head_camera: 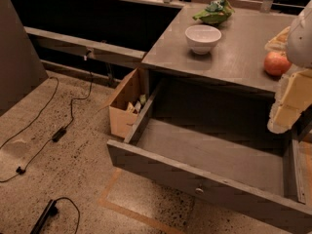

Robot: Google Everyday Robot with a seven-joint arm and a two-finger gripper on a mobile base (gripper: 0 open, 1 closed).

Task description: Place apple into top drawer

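The apple (276, 63), red-orange and round, sits on the grey countertop (234, 57) near its right front edge. The top drawer (209, 152) below the counter is pulled wide open; its plain grey interior holds nothing that I can see, and a small round knob (199, 190) sits on its front panel. My gripper (286, 112), cream-coloured below a white arm, hangs at the right edge of the view. It is just right of the apple and lower, above the drawer's right end, and holds nothing that I can see.
A white bowl (203, 37) stands mid-counter with a green leafy item (213, 12) behind it. A small open cardboard box (126, 104) sits on the floor left of the drawer. Black cables (63, 126) run over the speckled floor.
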